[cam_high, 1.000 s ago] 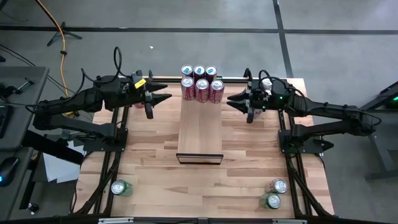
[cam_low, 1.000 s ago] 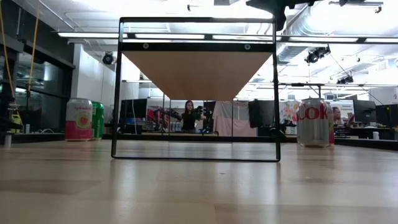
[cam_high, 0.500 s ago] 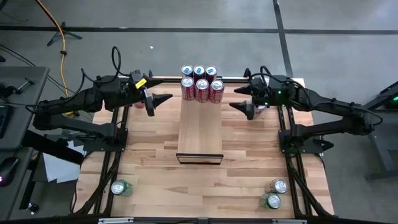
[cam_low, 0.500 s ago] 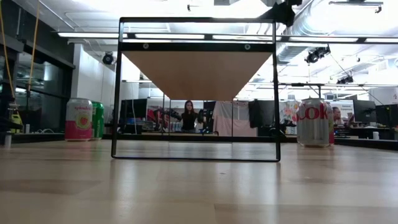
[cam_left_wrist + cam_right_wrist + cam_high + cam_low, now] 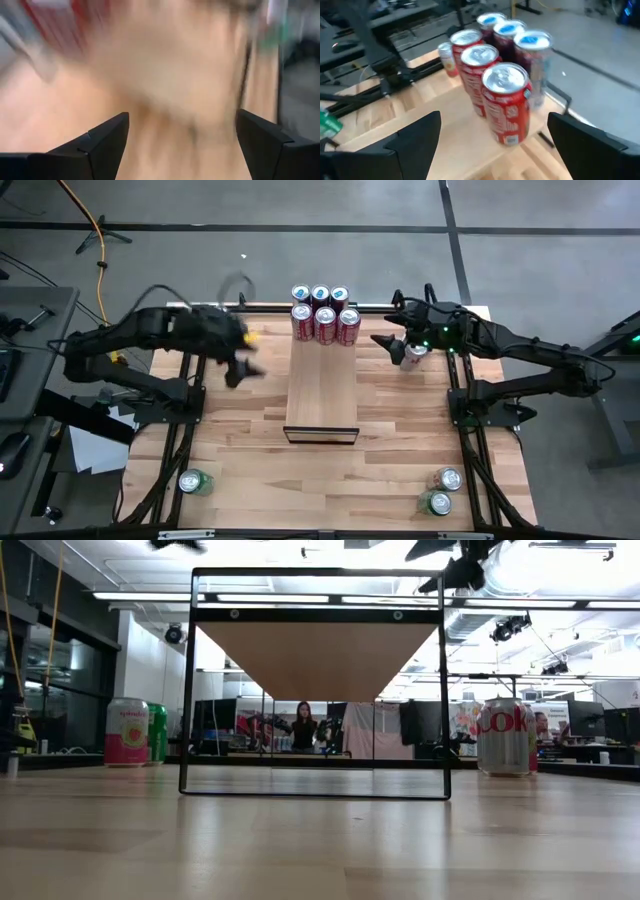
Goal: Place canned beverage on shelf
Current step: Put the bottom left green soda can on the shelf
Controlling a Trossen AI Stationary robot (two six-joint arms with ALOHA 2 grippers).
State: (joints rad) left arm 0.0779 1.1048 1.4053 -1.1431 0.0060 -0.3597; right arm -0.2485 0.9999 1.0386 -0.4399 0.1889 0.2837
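Shelf [image 5: 322, 385]: a long pale wooden panel lying down the middle of the tabletop [image 5: 250, 450], its thin dark frame at the near short end; in the low view the frame [image 5: 314, 682] is standing upright with the panel's underside showing above.
Cans on shelf [image 5: 324, 312]: six cans are standing in two rows at the far end of the panel, three red ones in front [image 5: 505, 102], three blue-topped ones behind [image 5: 509, 28], packed so closely they are touching.
Left gripper [image 5: 240, 370]: hanging over the tabletop left of the shelf, blurred; its fingers are spread wide in the left wrist view, nothing between them.
Right gripper [image 5: 383, 340]: hovering just right of the can cluster, pointing toward it; fingers parted wide and gripping nothing.
Can by right gripper [image 5: 414, 352]: one light-topped can is standing on the tabletop just beside the right arm, apart from the fingers.
Spare cans: a green can [image 5: 194, 482] is sitting at the near left corner; a silver-topped can [image 5: 448, 479] and a green can [image 5: 436, 503] are sitting together at the near right corner.
Low view: a pink can [image 5: 126, 731] at left, a silver can [image 5: 503, 736] at right.
Room: a person [image 5: 303, 727] is standing far behind the table.
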